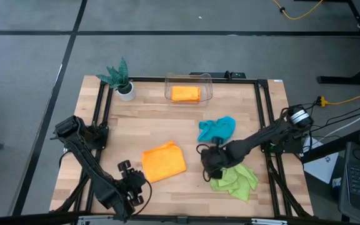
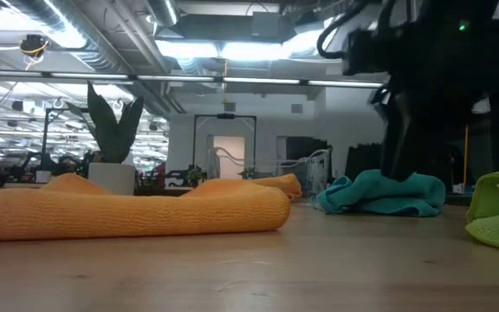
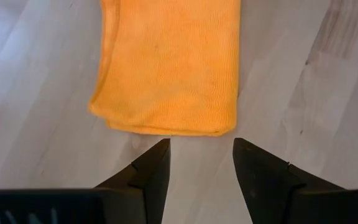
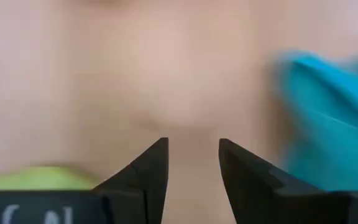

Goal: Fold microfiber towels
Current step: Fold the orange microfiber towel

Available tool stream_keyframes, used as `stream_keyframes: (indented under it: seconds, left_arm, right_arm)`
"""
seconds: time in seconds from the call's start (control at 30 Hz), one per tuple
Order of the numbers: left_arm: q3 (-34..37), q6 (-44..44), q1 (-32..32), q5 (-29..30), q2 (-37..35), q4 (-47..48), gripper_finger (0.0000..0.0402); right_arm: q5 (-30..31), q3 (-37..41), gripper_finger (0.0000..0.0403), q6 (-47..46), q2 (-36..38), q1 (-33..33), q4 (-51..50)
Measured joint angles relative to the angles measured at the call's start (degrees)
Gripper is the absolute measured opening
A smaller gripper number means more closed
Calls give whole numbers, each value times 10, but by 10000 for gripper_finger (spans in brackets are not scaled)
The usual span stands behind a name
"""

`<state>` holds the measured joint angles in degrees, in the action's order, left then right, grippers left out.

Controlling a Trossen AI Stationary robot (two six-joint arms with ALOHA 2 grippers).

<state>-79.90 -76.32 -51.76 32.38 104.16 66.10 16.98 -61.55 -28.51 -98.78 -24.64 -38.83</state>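
1. Nearest the front desk [image 1: 180,194] edge, left claw [image 1: 132,178] sits released, fingers apart, empty, just short of the folded orange towel [image 1: 164,162]; keep it parked.
2. Next out, right claw [image 1: 210,161] hovers over bare wood between lime green towel [image 1: 235,178] and teal-blue towel [image 1: 217,129], fingers parted, gripping nothing.
3. Judgement: lime one is crumpled and closest, so pick one corner only, pinch low, then drag flat before folding.
4. Farthest, second orange towel [image 1: 185,94] lies in the clear bin [image 1: 189,77]; leave the plant [image 1: 120,78] alone.
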Motion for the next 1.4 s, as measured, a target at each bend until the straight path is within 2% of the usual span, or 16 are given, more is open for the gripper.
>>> stream_keyframes:
  seconds: [0.07, 0.13, 0.53, 1.4]
  left_arm:
    - [0, 0, 0, 0, 0, -1, 167]
    - [0, 0, 0, 0, 0, -2, 167]
    - [0, 4, 0, 5, 0, -2, 167]
    - [0, 4, 0, 13, 0, -2, 167]
  right_arm:
    - [-55, 21, 141, 38, 4, 0, 79]
    - [-76, 35, 140, 61, 4, 0, 137]
    - [-76, 44, 139, 81, 4, 1, 282]
    - [-76, 44, 139, 80, 4, 1, 305]
